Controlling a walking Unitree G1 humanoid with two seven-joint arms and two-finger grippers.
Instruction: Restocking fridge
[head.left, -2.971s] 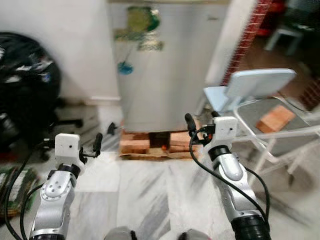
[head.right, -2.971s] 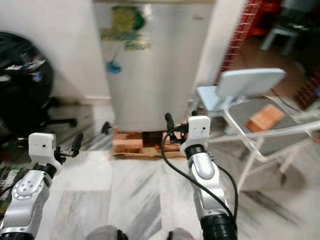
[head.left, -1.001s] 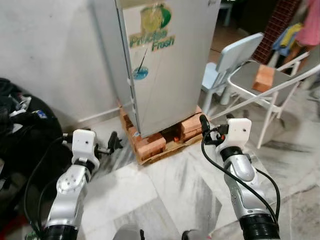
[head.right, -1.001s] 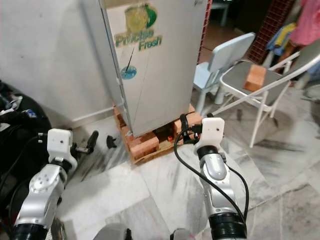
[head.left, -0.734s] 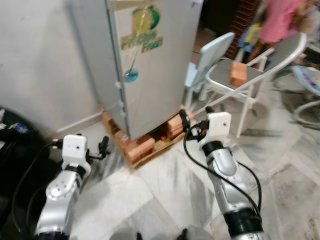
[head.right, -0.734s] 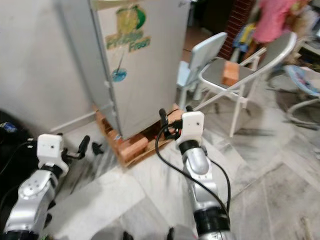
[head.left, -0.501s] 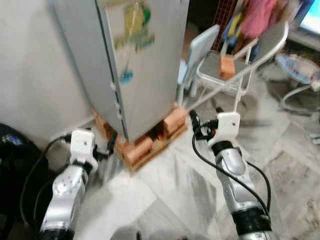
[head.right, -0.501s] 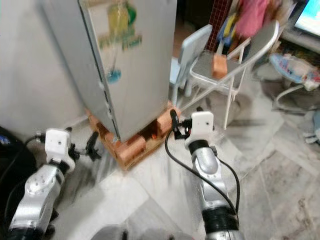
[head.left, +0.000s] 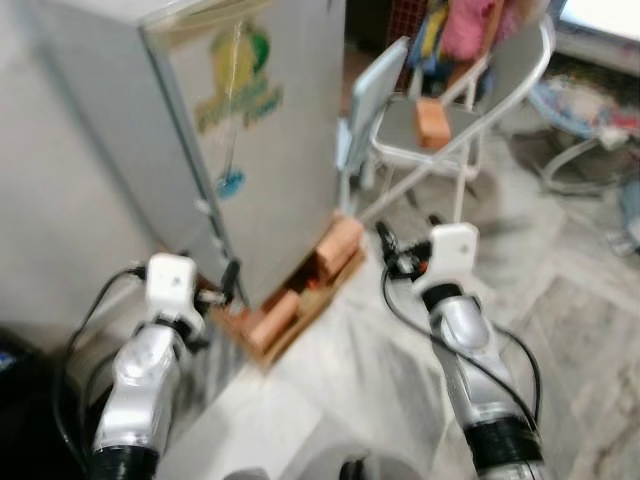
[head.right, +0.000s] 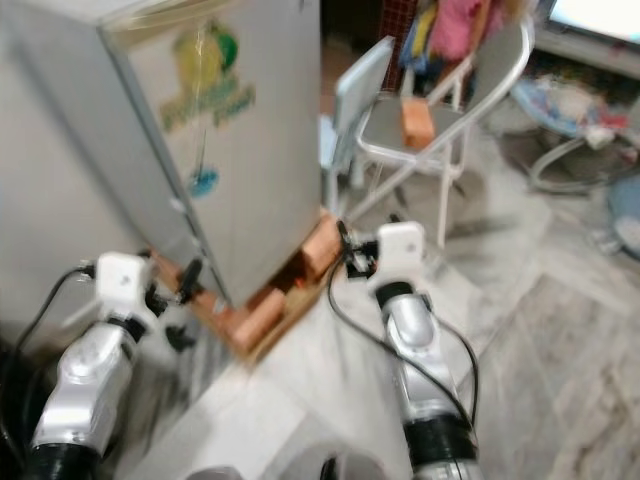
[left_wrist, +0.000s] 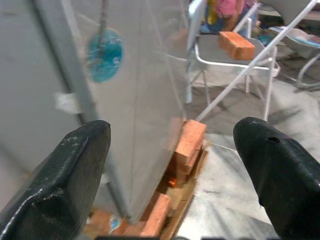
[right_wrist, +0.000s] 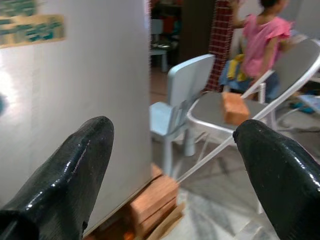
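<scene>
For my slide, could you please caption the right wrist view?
Open right gripper faces the closed silver fridge, with a brick-topped folding metal chair beyond.

Silver fridge (head.left: 265, 140): upright, door shut, green logo sticker and blue round sticker on door, base resting on bricks (head.left: 338, 246) atop the floor.

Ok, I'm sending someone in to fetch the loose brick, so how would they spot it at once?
Start at the silver fridge; to its right stands a folding metal chair. The brick lies alone on that chair's grey seat, while the other bricks sit on the floor under the fridge.
</scene>
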